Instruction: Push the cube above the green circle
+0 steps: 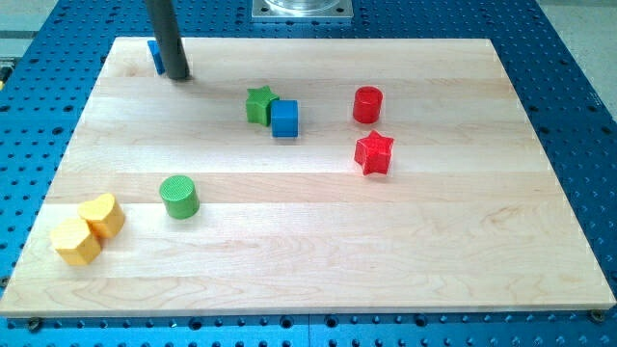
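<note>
A blue cube point(284, 119) sits in the upper middle of the wooden board, touching a green star point(259, 104) on its left. A green circle, a short cylinder point(178, 196), stands at the lower left, well below and to the left of the cube. My tip point(176, 73) rests near the board's top left corner, far to the left of the cube and well above the green circle. A small blue block point(154, 55) is mostly hidden behind the rod; its shape cannot be made out.
A red cylinder point(367, 104) and a red star point(374, 152) stand right of the cube. Two yellow blocks point(103, 214) point(75, 241) touch each other at the lower left. The board point(386, 251) lies on a blue perforated table.
</note>
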You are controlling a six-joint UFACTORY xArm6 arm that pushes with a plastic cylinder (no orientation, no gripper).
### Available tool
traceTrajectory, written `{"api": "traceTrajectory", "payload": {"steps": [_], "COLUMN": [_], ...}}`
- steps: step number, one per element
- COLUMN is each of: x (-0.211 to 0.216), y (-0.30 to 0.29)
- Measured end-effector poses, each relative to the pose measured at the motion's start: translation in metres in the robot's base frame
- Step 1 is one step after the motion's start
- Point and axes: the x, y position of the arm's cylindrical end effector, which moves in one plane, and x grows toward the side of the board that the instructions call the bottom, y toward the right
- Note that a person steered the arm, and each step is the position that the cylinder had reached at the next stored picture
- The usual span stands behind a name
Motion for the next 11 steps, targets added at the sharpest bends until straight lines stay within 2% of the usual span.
{"api": "traceTrajectory", "payload": {"steps": [1, 2, 3, 4, 5, 6, 7, 8, 9, 10, 11], "x": [0.002, 0.025, 0.083, 0.127, 0.139, 0.140, 0.131, 0.113, 0.113, 0.113, 0.111], "y": [0.113, 0.188, 0.181, 0.135, 0.094, 0.100, 0.142, 0.113, 0.048, 0.006, 0.001]}}
